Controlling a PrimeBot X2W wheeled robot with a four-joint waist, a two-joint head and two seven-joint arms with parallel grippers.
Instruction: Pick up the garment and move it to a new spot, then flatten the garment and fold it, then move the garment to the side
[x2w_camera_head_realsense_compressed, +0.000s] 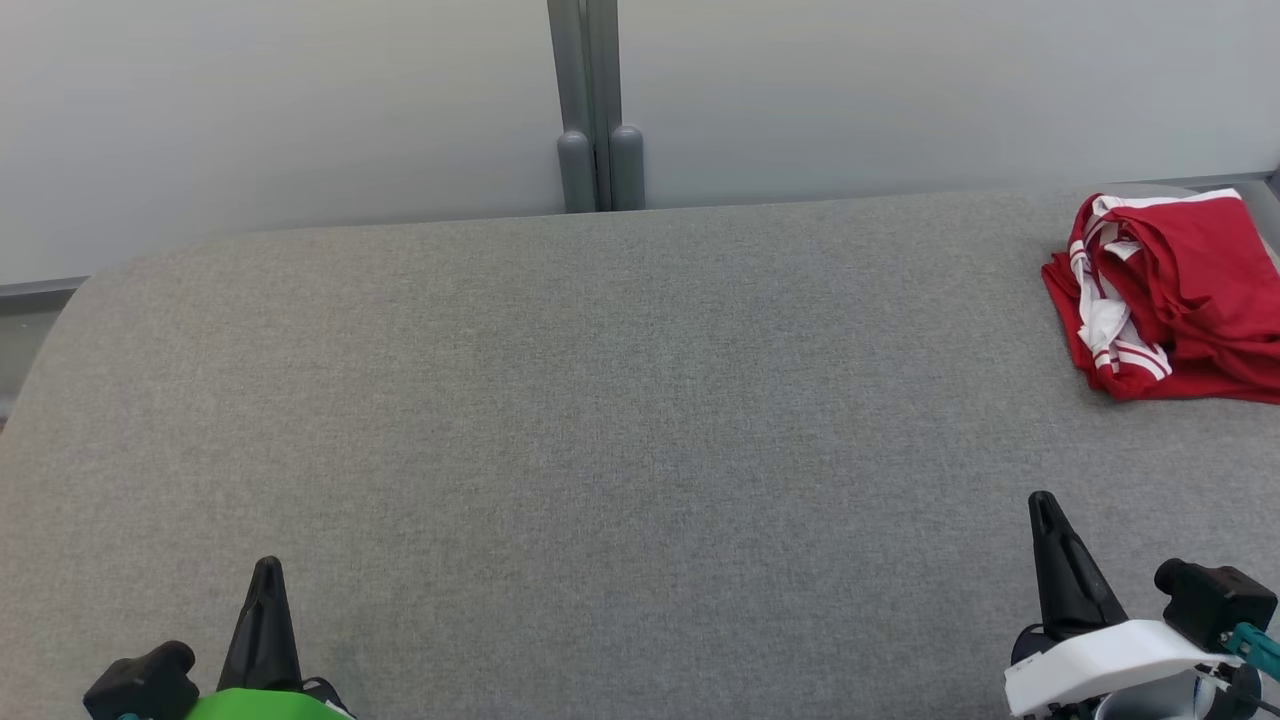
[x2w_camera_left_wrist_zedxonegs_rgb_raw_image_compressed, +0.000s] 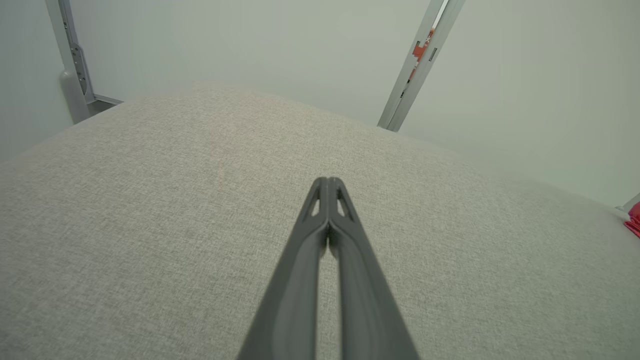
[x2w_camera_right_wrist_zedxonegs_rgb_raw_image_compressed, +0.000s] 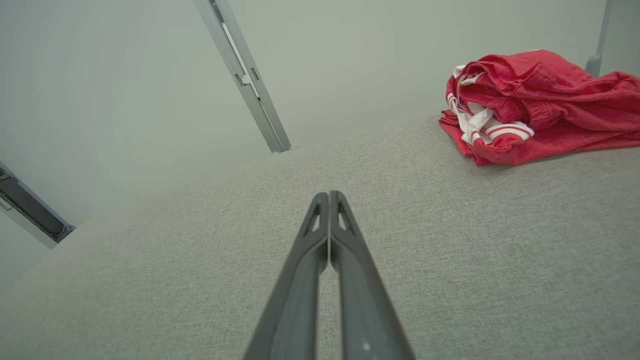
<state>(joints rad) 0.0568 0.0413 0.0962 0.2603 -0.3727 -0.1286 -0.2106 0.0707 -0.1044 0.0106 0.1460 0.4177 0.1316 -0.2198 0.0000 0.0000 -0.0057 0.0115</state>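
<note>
Well short of the red garment (x2w_camera_head_realsense_compressed: 1170, 290), left gripper (x2w_camera_head_realsense_compressed: 267, 568) and right gripper (x2w_camera_head_realsense_compressed: 1043, 500) show jaws pressed together, so the right should spread before pinching a fold.

Crumpled red-and-white cloth garment (x2w_camera_head_realsense_compressed: 1190, 290), faintly sheeny, on a matt grey coarse-woven fabric tabletop (x2w_camera_head_realsense_compressed: 600, 420); left gripper (x2w_camera_left_wrist_zedxonegs_rgb_raw_image_compressed: 328, 180) and right gripper (x2w_camera_right_wrist_zedxonegs_rgb_raw_image_compressed: 328, 194) are smooth, matt dark plastic.

Bright, even light; soft shadows; wrist views bowed.

One red-and-white garment (x2w_camera_head_realsense_compressed: 1190, 290), one grey table (x2w_camera_head_realsense_compressed: 600, 450), two pairs of dark fingers (x2w_camera_head_realsense_compressed: 265, 620)
</note>
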